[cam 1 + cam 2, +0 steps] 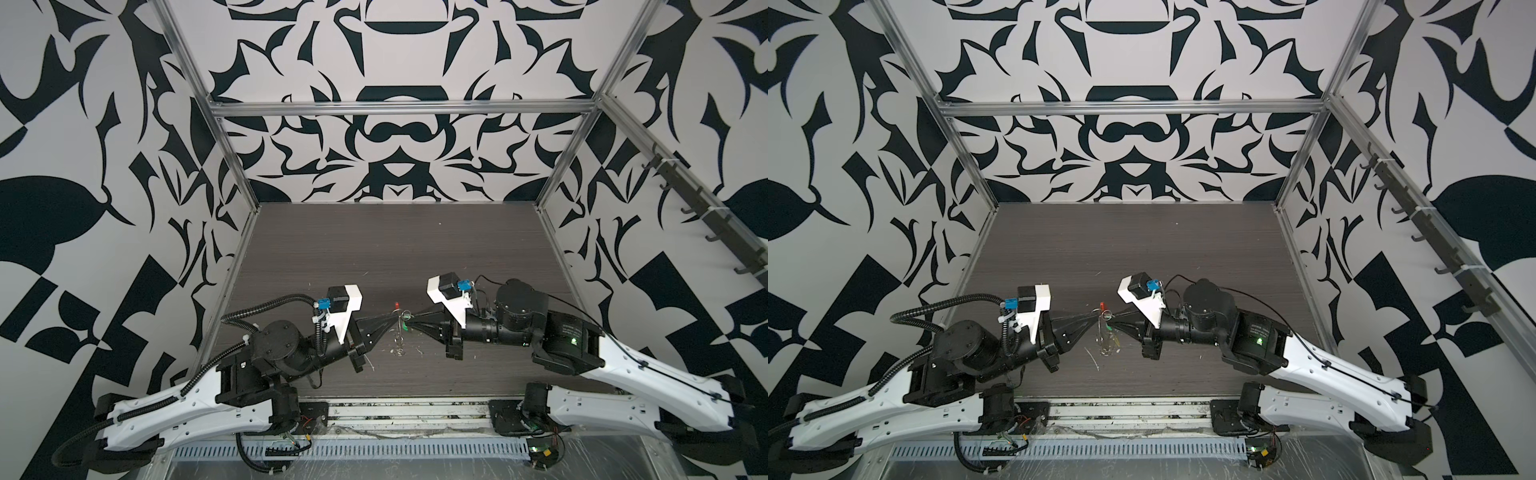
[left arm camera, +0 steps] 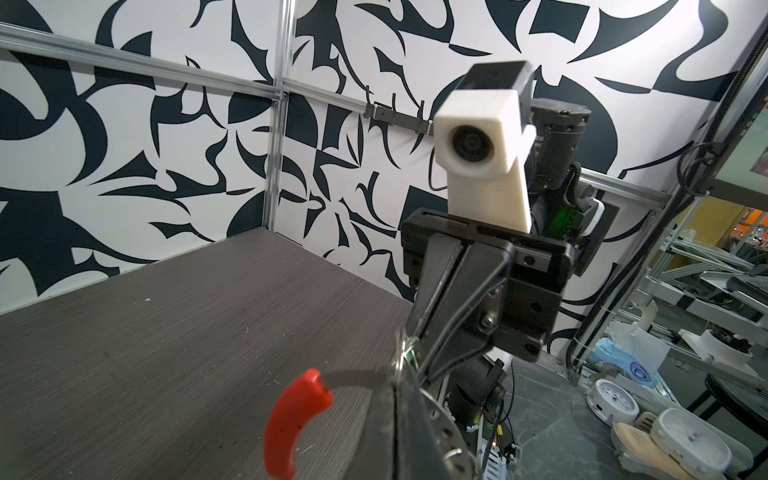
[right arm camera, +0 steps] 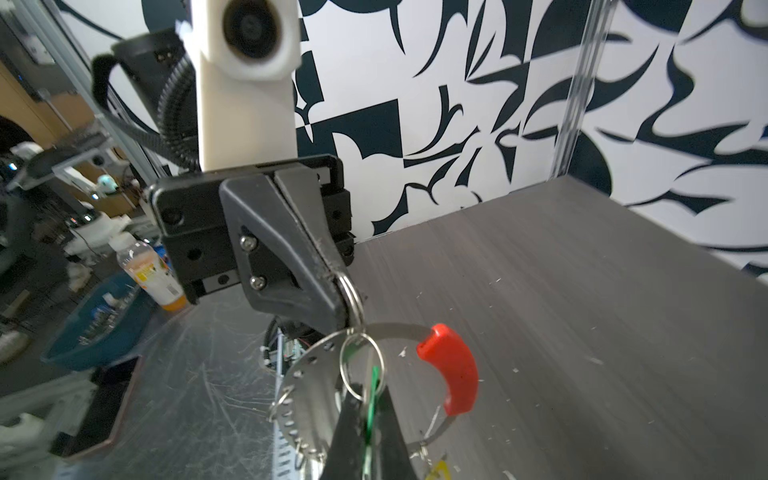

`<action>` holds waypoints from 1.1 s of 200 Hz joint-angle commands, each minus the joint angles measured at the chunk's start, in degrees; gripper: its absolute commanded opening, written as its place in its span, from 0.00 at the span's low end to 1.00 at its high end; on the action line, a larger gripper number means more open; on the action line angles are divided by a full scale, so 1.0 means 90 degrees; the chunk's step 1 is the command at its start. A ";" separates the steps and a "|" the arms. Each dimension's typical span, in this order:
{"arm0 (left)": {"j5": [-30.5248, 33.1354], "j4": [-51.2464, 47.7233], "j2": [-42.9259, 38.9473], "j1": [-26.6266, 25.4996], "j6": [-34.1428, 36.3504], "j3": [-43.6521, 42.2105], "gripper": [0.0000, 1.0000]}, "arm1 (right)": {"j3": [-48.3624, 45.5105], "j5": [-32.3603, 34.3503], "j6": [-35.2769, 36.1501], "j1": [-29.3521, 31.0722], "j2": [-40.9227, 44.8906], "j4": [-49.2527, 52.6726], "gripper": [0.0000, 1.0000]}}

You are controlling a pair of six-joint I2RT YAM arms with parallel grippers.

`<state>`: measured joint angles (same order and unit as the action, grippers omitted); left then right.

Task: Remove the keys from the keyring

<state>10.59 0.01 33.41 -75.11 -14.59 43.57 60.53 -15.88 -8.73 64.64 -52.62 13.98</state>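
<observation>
The keyring [image 3: 307, 395], a grey metal hoop with a red sleeve [image 3: 453, 370], hangs above the middle of the table, held up between both grippers. My left gripper [image 2: 395, 386] is shut on the hoop's grey band [image 2: 357, 376] just beside the red sleeve [image 2: 291, 424]. My right gripper [image 3: 368, 415] is shut on the green tag [image 3: 374, 386] of one of the keys, whose split ring [image 3: 359, 365] loops the hoop. A yellow tag [image 3: 440, 471] dangles lower on the hoop. In both top views the two gripper tips [image 1: 392, 319] [image 1: 412, 319] nearly touch, with the keyring [image 1: 1104, 336] hanging below them.
White flecks [image 1: 419, 353] lie scattered on the dark wood table [image 1: 395, 241]. Patterned walls and aluminium posts [image 1: 232, 166] enclose three sides. A slotted metal rail [image 1: 374, 449] runs along the front edge. A bottle [image 3: 153, 274] and a blue tub [image 3: 95, 328] stand off the table.
</observation>
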 commanded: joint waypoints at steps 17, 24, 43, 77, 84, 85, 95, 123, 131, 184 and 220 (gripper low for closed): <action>0.0191 0.0775 -0.0167 0.0017 -0.0137 -0.0272 0.00 | 0.0216 -0.0238 -0.0092 0.0019 -0.0127 -0.0340 0.00; 0.0186 0.0898 -0.0195 0.0020 -0.0138 -0.0321 0.00 | 0.0234 -0.0296 -0.0104 0.0016 -0.0205 -0.0325 0.00; 0.0150 0.1291 -0.0191 0.0019 -0.0118 -0.0483 0.00 | 0.0261 -0.0524 -0.0162 0.0017 -0.0420 -0.0380 0.00; 0.0108 0.1922 -0.0148 0.0019 -0.0006 -0.0770 0.00 | 0.0220 -0.1193 -0.0302 0.0020 -0.0778 -0.0666 0.00; 0.0112 0.2018 -0.0159 0.0019 0.0023 -0.0815 0.00 | 0.0199 -0.1286 -0.0328 0.0019 -0.0829 -0.0716 0.00; 0.0112 0.2034 -0.0163 0.0017 0.0031 -0.0822 0.00 | 0.0198 -0.1289 -0.0328 0.0017 -0.0831 -0.0725 0.00; 0.0125 0.2102 -0.0191 0.0021 0.0064 -0.0870 0.00 | 0.0157 -0.1423 -0.0355 0.0022 -0.0852 -0.0807 0.00; 0.0158 0.2214 -0.0255 0.0016 0.0134 -0.0998 0.00 | 0.0003 -0.1572 -0.0464 0.0017 -0.0823 -0.1075 0.00; 0.0155 0.2160 -0.0276 0.0021 0.0127 -0.0994 0.00 | 0.0011 -0.1508 -0.0453 0.0018 -0.0815 -0.1013 0.00; -0.0286 0.1054 -0.0476 0.0020 0.0253 -0.0571 0.00 | 0.0177 -0.0627 -0.0338 0.0020 -0.0326 -0.0163 0.15; -0.0326 0.0516 -0.0389 0.0019 0.0230 -0.0320 0.00 | 0.0283 -0.0343 -0.0280 0.0021 0.0145 0.0213 0.37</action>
<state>8.78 7.60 30.00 -74.91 -12.93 37.89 60.73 -21.15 -12.03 64.51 -54.83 14.17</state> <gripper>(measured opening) 0.047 0.339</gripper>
